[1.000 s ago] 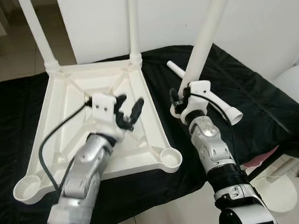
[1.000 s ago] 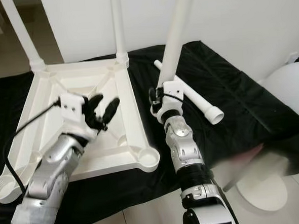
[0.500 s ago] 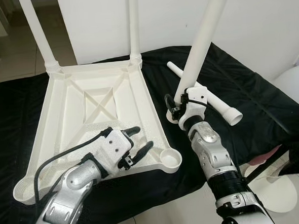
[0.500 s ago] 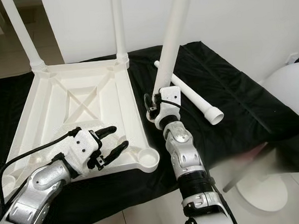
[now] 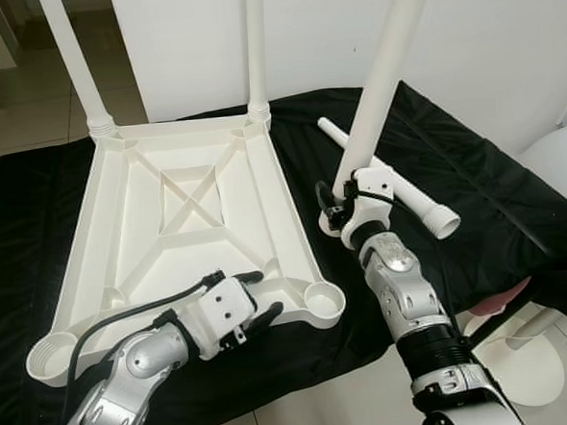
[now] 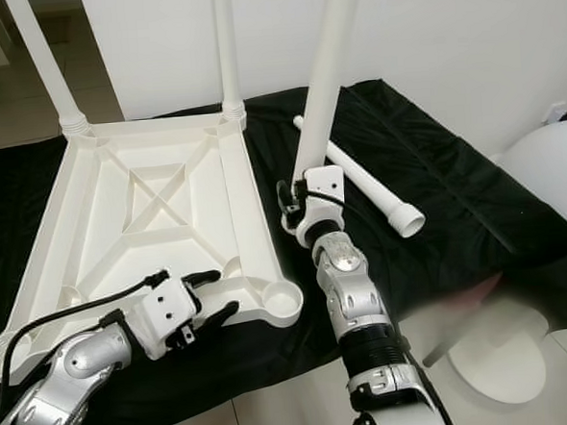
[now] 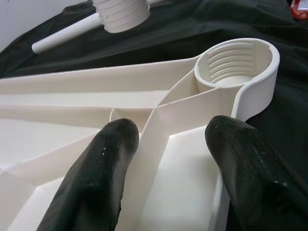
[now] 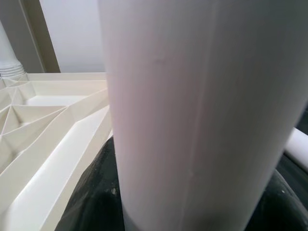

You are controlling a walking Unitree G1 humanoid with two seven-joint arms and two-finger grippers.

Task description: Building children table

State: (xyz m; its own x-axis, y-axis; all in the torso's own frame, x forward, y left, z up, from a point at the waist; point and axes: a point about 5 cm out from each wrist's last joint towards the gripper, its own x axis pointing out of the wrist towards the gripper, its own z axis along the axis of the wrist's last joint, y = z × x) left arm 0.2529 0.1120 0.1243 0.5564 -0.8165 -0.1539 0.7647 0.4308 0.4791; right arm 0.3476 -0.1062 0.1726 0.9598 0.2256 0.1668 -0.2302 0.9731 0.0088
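Left pincer (image 5: 260,299) hovering at near edge of upturned white tabletop (image 5: 140,231), fingers (image 7: 103,168) apart, straddling rim rib just short of empty threaded corner socket (image 5: 322,298). Tabletop lying underside up on black cloth (image 5: 474,177). Right pincer (image 5: 336,209) gripping white leg (image 5: 381,72) beside tabletop's right edge, clamped on its lower end, leg standing tilted. Loose leg (image 5: 397,181) lying on cloth just behind. Farther back, two fitted legs (image 5: 254,41) standing upright in far corners.
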